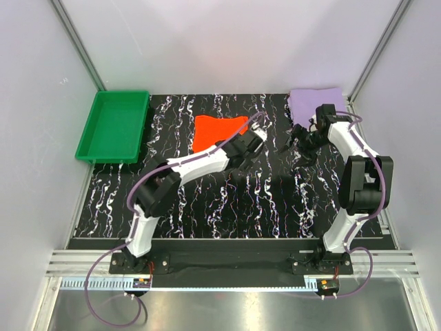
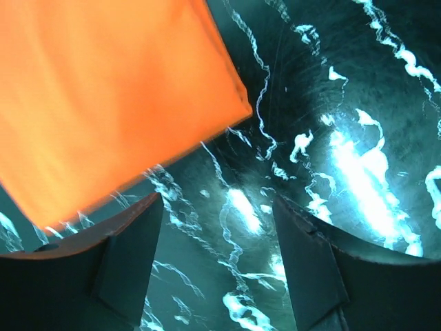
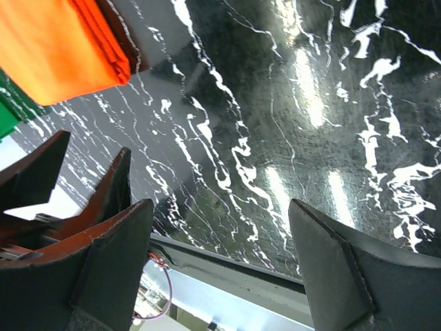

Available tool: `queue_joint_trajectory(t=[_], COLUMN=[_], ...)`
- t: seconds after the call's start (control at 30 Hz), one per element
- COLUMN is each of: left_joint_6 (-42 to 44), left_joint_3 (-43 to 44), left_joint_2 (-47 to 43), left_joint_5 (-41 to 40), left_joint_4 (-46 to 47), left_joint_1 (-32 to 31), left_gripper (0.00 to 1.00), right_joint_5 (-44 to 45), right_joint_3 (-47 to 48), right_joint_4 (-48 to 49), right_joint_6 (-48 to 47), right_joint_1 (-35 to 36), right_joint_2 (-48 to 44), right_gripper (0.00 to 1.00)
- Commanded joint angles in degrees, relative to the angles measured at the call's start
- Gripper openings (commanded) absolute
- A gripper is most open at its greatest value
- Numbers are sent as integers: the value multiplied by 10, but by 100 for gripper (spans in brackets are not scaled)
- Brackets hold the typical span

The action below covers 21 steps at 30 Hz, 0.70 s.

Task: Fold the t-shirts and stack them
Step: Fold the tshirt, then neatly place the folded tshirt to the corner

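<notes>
The orange-red t-shirt [image 1: 217,131] lies folded at the back middle of the black marbled mat. It also shows in the left wrist view [image 2: 103,89] and in the right wrist view [image 3: 62,48]. The lavender t-shirt [image 1: 315,103] lies folded at the back right corner. No crimson-pink t-shirt is in view. My left gripper [image 1: 255,143] is open and empty just in front of the orange-red shirt's near right corner, its fingers [image 2: 131,255] over bare mat. My right gripper [image 1: 293,146] is open and empty over bare mat, in front of the lavender shirt, its fingers [image 3: 331,269] wide apart.
A green plastic tray [image 1: 114,124] stands empty at the back left, partly off the mat. The two grippers hang close together above the mat's middle back. The left gripper's fingers [image 3: 103,186] show at the left of the right wrist view.
</notes>
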Motion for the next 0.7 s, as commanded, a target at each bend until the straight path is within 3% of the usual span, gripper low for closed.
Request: queue_joint_trajectory(t=[0.0,0.07,0.27,0.47,0.67], left_joint_6=[193,293,420,440,441], left_joint_3=[-82,-128,-174,-177,-156], left_joint_2=[-60,-88,-71,-40,-7], left_joint_5=[34,65,36,30,43], left_joint_4=[100,148,206,278,278], left_joint_1=[-2,-2,-2,-1,-1], left_gripper=[72,74,75,74,71], right_joint_5=[-21,-25,-25,-22,-19], right_joint_3=[19,14,-7,-21,-14], right_joint_4=[15,26,42,60,73], right_joint_6=[-8,-2,12,27,36], right_joint_1=[-2,-2,-2,-2,-2], right_joint_2=[-6,-10,-20,-19,-9], right_gripper=[87,86,87,87,87])
